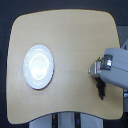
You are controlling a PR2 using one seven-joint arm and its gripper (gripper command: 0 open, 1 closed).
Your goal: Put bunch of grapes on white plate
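**Hand over the grapes, plate bare at the far side**

The table (70, 30) is a light wood top with rounded corners, seen from above. The white plate (38, 66) lies flat at about 9 o'clock from the table's centre, near the edge on the exterior view's left. Its surface is glossy and carries nothing.

The arm enters from about 4 o'clock, its grey casing covering the table edge on the exterior view's right. The hand (95, 70) sits at about 3 o'clock from the table's centre, well apart from the plate. The picture is too blurred to tell whether the fingers are spread or pressed together.

The bunch of grapes (100, 89) shows as a small dark shape just below the hand, partly hidden by the arm. Whether hand and grapes touch cannot be told.
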